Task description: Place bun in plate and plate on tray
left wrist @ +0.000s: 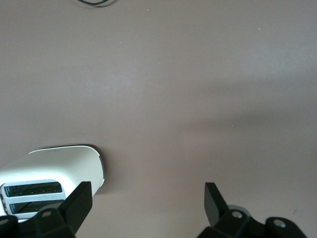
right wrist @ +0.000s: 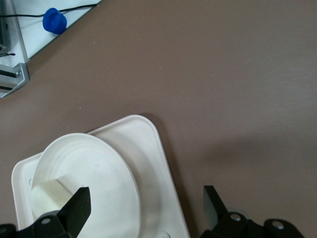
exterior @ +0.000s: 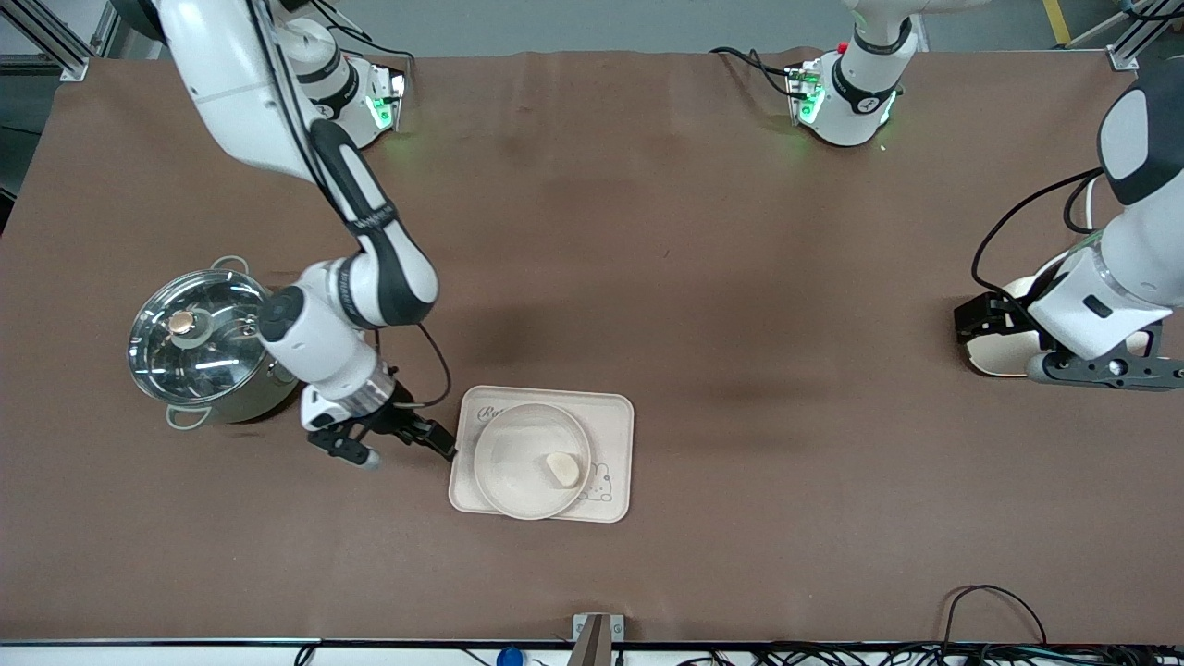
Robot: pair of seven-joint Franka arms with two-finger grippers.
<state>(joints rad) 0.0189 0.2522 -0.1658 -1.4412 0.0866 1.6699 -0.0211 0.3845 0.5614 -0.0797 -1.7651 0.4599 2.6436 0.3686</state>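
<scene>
The bun (exterior: 562, 469) lies in the round plate (exterior: 518, 444), and the plate sits on the rectangular tray (exterior: 617, 416). My right gripper (exterior: 407, 446) is open and empty, over the tray's edge toward the right arm's end. In the right wrist view, the right gripper (right wrist: 146, 208) spans the rim of the plate (right wrist: 94, 163) and the edge of the tray (right wrist: 153, 144); the bun (right wrist: 49, 192) shows beside one finger. My left gripper (exterior: 994, 324) moves open and empty over the toaster. It also shows in the left wrist view (left wrist: 148, 208).
A steel pot with a glass lid (exterior: 199, 342) stands beside the right arm's wrist, toward the right arm's end. A cream toaster (exterior: 1004, 359) stands at the left arm's end and also shows in the left wrist view (left wrist: 54, 166). The table is brown.
</scene>
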